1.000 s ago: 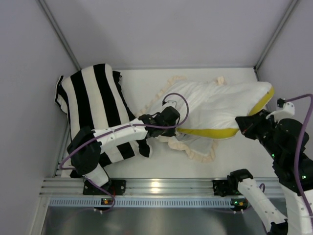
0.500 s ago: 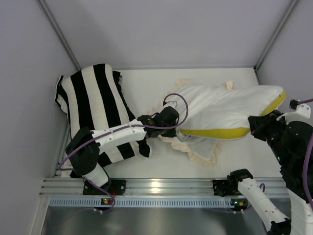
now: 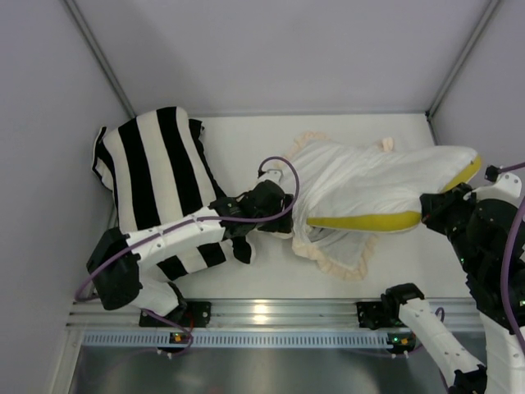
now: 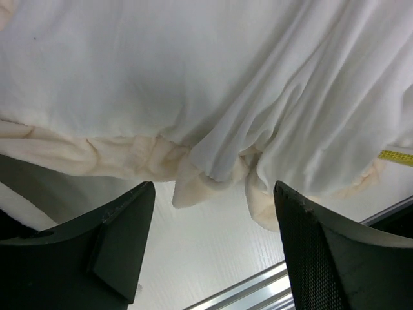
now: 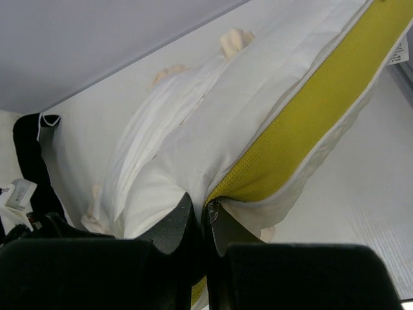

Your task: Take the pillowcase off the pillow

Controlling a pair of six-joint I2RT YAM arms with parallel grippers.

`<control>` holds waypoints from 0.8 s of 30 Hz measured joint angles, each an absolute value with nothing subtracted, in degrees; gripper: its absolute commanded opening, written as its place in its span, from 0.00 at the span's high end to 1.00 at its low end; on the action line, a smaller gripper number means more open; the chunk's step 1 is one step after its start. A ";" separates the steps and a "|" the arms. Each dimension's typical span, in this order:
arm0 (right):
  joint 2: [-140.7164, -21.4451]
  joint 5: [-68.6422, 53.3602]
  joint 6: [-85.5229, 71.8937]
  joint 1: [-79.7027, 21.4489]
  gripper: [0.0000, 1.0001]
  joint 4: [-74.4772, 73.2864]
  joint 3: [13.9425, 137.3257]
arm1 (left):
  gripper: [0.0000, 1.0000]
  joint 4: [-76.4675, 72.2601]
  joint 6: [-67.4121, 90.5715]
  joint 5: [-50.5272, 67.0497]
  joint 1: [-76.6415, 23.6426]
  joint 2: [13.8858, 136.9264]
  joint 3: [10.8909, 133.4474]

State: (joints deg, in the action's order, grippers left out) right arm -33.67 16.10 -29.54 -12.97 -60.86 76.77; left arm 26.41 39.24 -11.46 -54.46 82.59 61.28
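Observation:
The pillow (image 3: 394,185), white with a yellow band (image 3: 365,222), lies at the right of the table, its left part still inside the cream-white pillowcase (image 3: 328,176). The pillowcase's ruffled frill (image 3: 332,261) spreads toward the front. My left gripper (image 3: 275,205) stands open just left of the pillowcase. In the left wrist view its fingers (image 4: 122,239) are wide apart over bare table, with the frill (image 4: 129,155) just beyond the left gripper (image 4: 213,219). My right gripper (image 3: 426,215) is shut on the pillow's seam by the yellow band (image 5: 303,129), pinched at the right gripper (image 5: 206,206).
A black-and-white striped cushion (image 3: 156,164) lies at the left, partly under my left arm. An aluminium rail (image 3: 262,312) runs along the table's front edge. Grey walls close in the table at the left, back and right.
My left gripper opened, let go of the pillowcase and drew back to the left. The right gripper pulled the pillow a little to the right, baring more of it.

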 measured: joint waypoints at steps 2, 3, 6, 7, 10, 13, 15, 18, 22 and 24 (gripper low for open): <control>-33.85 16.29 -29.54 -12.97 1.00 -60.86 76.79 | 0.22 26.65 39.27 -12.23 -54.39 82.35 61.25; -33.89 16.36 -29.54 -12.97 1.00 -60.86 76.82 | 0.22 26.72 39.29 -12.49 -54.30 82.37 61.21; -33.91 16.38 -29.54 -12.97 1.00 -60.86 76.93 | 0.24 27.14 39.29 -12.99 -54.26 82.96 61.06; -33.89 16.38 -29.52 -12.97 1.00 -60.86 76.93 | 0.24 27.14 39.27 -13.10 -54.26 83.46 61.06; -33.89 16.38 -29.52 -12.97 1.00 -60.86 76.97 | 0.26 27.14 39.20 -13.41 -54.26 85.84 61.08; -33.89 16.23 -29.52 -12.97 1.00 -60.95 77.14 | 0.34 27.22 38.83 -13.63 -54.24 88.97 61.52; -33.87 15.97 -29.54 -12.97 1.00 -60.95 77.43 | 0.47 27.05 38.72 -13.76 -54.08 90.87 62.15; -33.87 15.22 -29.54 -12.97 1.00 -61.08 77.97 | 1.00 26.24 38.48 -13.87 -53.67 92.71 63.07; -34.00 14.24 -29.54 -12.99 1.00 -62.04 79.31 | 1.00 25.71 40.88 -13.96 -51.13 93.82 63.66; -34.15 13.78 -29.52 -12.99 1.00 -63.11 80.79 | 1.00 25.06 43.83 -13.28 -48.23 93.71 62.87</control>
